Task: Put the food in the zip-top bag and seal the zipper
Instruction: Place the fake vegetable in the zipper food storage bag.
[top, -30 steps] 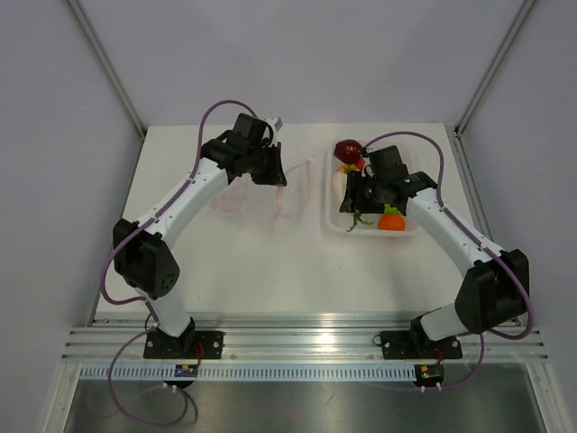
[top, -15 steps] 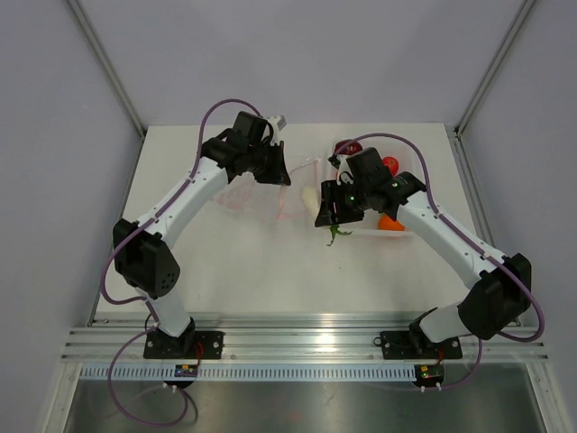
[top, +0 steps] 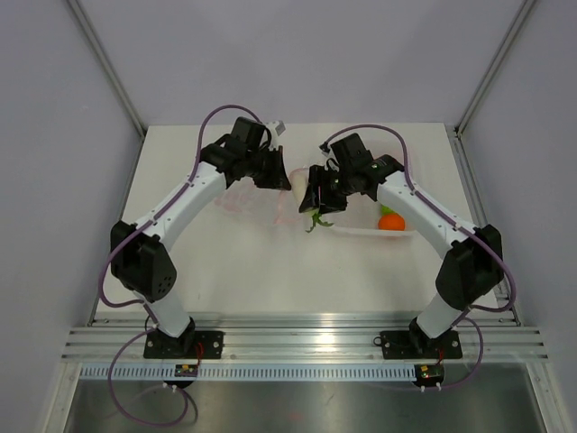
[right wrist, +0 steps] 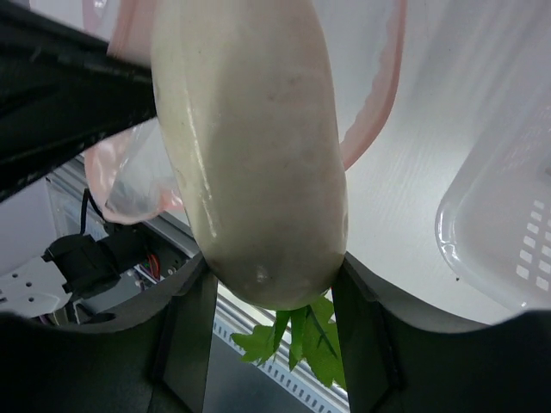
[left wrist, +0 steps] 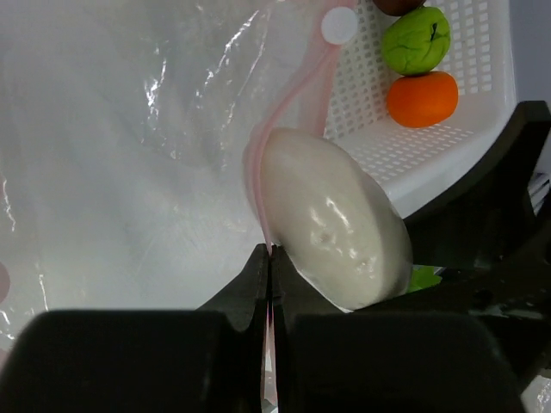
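My left gripper [left wrist: 269,258] is pressed together on the zipper [left wrist: 303,103] of the bag [left wrist: 129,155] and keeps its mouth lifted. My right gripper [right wrist: 271,292] clamps a white radish [right wrist: 250,146] at the bag's mouth; I cannot tell if the tip is inside. I see no food in the bag, so I judge the task is only beginning. An orange piece [left wrist: 422,98] and a green piece [left wrist: 416,40] lie in the tray [left wrist: 379,151] beside the bag, and sealing is not yet done. The bag lies on a white table [top: 243,262] between pale walls [top: 297,54].
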Robot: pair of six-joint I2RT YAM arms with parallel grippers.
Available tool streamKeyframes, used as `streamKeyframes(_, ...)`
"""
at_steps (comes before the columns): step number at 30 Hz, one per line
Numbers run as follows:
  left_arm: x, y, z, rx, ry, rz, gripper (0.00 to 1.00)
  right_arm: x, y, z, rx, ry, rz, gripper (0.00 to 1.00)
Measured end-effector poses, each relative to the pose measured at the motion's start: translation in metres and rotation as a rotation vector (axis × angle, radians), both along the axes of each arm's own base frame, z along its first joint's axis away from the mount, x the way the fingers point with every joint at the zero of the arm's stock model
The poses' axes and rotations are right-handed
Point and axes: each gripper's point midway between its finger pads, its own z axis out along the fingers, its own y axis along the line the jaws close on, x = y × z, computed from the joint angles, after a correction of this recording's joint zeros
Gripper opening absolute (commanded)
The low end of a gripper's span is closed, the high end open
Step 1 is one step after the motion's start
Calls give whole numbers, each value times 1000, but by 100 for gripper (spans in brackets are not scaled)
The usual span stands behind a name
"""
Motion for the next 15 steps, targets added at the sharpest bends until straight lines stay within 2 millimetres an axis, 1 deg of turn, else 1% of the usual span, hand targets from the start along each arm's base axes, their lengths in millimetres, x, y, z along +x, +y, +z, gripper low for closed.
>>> streamKeyframes(3, -3, 1, 3, -11, -6, 8, 0, 7, 6, -7, 2, 39, -25, 36)
streamKeyframes(6, -5, 1, 13, -32, -26, 16, 0, 9, 10, -11, 9, 63, -38, 36)
streamKeyframes(10, -6, 0, 24, -53, -47, 20, 0, 10, 13, -9, 28, 74, -51, 36)
streamKeyframes(15, -6, 0, 25, -57, -50, 22, 0, 12, 17, -7, 53, 85, -65, 37)
